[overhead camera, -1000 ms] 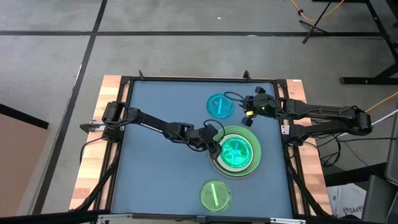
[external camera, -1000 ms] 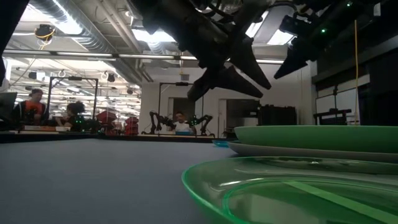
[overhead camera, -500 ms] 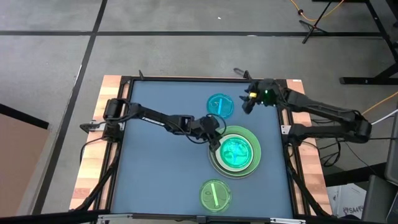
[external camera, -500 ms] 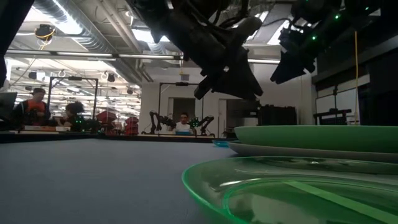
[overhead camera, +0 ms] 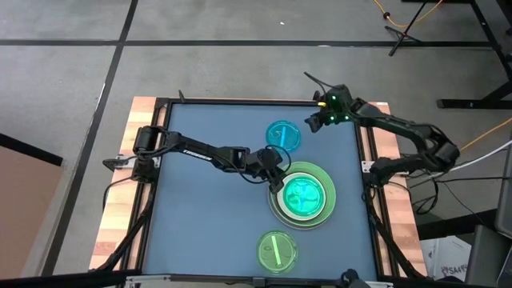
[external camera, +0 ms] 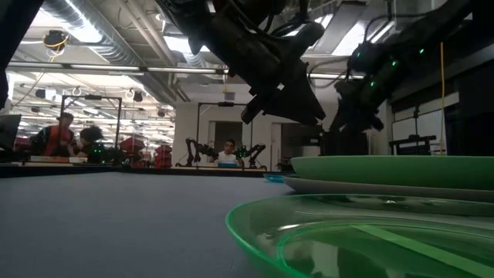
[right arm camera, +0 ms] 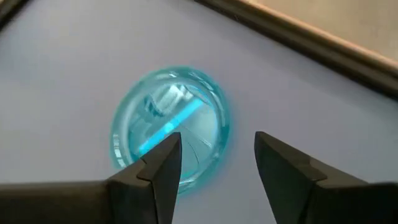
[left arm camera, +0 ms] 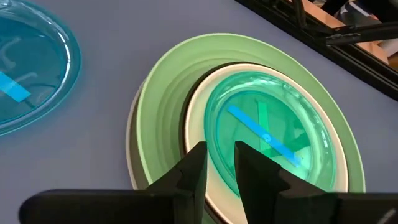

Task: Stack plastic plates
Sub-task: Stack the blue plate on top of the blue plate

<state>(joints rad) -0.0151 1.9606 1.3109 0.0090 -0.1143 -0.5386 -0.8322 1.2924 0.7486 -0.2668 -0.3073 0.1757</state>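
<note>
At the tabletop's far side, my right tool (right arm camera: 211, 165) hangs spread over the small blue plate (right arm camera: 169, 127): light, slick, thin-rimmed, so I'd pinch its edge. Left tool (left arm camera: 221, 168), narrowly parted, empty, hovers over the stack (overhead camera: 302, 194).

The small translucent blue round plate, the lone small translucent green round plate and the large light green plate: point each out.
small translucent blue round plate (overhead camera: 283, 135), high view, its centre
small translucent green round plate (overhead camera: 277, 250), high view, its centre
large light green plate (left arm camera: 163, 91), left wrist view, its rim
</note>
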